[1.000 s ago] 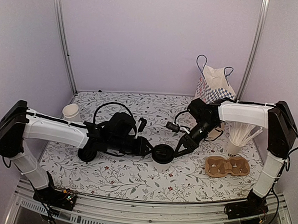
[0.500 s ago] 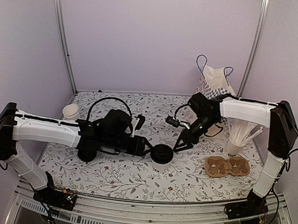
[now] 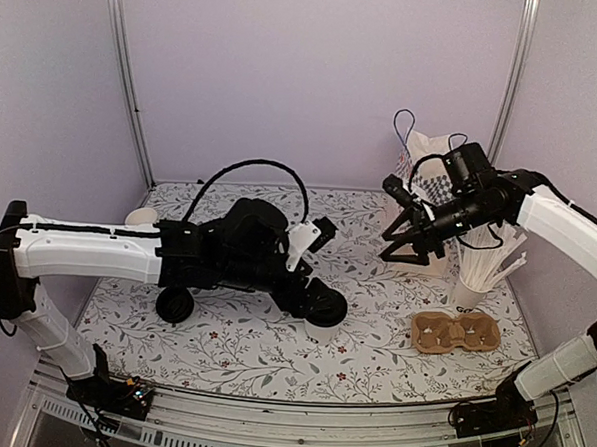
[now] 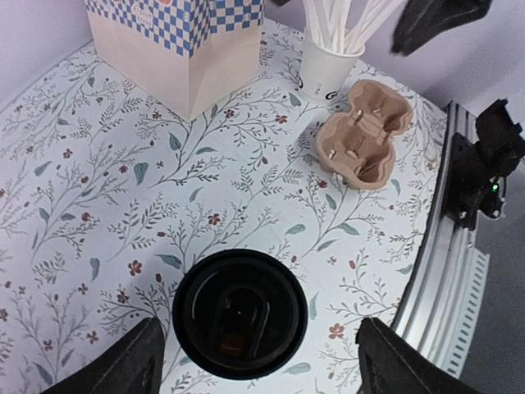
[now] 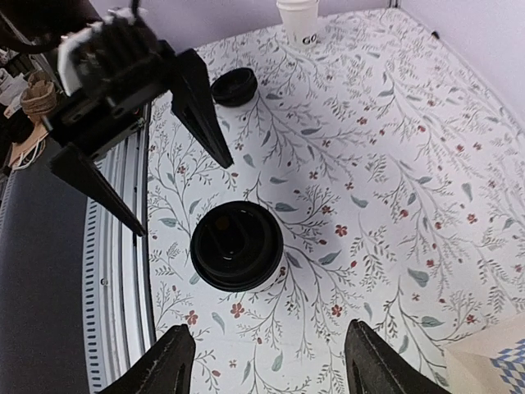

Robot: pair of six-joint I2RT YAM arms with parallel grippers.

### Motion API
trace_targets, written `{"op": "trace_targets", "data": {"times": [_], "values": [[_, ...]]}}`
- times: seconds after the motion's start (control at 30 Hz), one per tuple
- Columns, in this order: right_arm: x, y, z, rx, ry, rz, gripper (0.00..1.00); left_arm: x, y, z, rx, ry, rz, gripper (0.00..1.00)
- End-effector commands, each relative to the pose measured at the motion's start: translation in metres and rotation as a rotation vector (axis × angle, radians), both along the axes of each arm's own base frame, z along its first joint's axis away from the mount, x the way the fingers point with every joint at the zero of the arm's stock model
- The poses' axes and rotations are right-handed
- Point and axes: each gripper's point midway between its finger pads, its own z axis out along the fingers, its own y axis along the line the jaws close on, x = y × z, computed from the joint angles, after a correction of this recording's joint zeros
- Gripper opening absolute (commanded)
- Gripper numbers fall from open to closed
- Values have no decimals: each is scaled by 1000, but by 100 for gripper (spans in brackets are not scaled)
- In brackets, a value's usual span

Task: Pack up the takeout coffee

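One coffee [image 5: 237,245] stands upright at table centre, between the spread fingers of the left gripper [image 4: 260,322], not held. The right gripper [image 5: 268,332] hangs open and empty by the bag [image 4: 176,49], far right. Judged light, thin-walled (crushable); grip gently below the lid. One bag, one carrier [image 4: 365,144], one stick cup [image 4: 328,70].

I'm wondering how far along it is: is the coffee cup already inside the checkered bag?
No, the black-lidded coffee cup stands on the table, apart from the checkered bag.
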Motion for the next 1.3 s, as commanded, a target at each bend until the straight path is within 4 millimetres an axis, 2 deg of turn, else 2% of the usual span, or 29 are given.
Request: {"op": "trace_targets", "data": {"times": [0.0,0.07,0.3,0.47,0.63,0.77,0.93,1.1,1.27], "values": [[-13,-16,13,75,-114,14,67,11,9,-26,227,-94,-44,86],[-15,-21,9,74,-121,6,67,10,5,-33,259,-83,-76,92],[-12,-35,0,117,-142,-29,68,9,-9,-49,316,-45,-129,91],[-18,-38,-10,150,-123,-19,68,13,-15,-61,345,-7,-125,89],[-20,-40,-17,151,-129,-20,68,17,-20,-70,347,32,-109,84],[-23,-41,-20,151,-131,-18,68,23,-22,-72,352,52,-95,75],[-24,-43,-23,145,-138,-22,68,21,-24,-72,339,75,-107,66],[-24,-44,-22,147,-148,-24,68,39,-9,-61,333,77,-41,61],[-25,-44,-23,144,-152,-28,68,92,35,-42,337,42,149,58]]}}
